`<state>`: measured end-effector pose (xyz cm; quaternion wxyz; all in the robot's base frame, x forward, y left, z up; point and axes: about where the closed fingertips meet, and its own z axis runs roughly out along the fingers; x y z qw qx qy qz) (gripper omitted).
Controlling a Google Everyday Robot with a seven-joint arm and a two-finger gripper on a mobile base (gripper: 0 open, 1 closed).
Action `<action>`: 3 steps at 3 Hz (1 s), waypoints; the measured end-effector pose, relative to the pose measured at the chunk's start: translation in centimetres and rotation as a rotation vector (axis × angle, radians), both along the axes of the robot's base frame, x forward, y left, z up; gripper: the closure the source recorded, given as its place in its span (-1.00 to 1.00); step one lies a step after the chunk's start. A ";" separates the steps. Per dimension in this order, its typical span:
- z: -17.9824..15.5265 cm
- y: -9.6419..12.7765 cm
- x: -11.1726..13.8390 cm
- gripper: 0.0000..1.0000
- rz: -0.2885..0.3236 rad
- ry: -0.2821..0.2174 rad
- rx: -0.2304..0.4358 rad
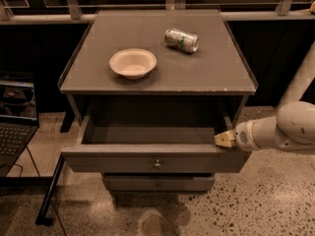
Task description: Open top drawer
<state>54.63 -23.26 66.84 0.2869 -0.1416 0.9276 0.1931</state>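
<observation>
The top drawer (123,162) of the grey-brown cabinet stands pulled out, its inside dark and bare as far as I can see. Its flat front carries a small round metal knob (157,164) at centre. My gripper (224,139) sits at the drawer's right end, against the top rim of the front panel near the right corner. Its pale tip touches or rests just at that rim. The white arm reaches in from the right edge of the view. A lower, narrower drawer (158,183) with a like knob shows under it, closed.
On the cabinet top (206,77) sit a white bowl (133,63) and a silver can (181,39) lying on its side. A laptop (15,117) stands at the left. A dark stand leg (51,195) crosses the speckled floor at lower left.
</observation>
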 end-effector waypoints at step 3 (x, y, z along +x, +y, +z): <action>0.0 -1.4 -5.6 1.00 0.031 0.115 0.188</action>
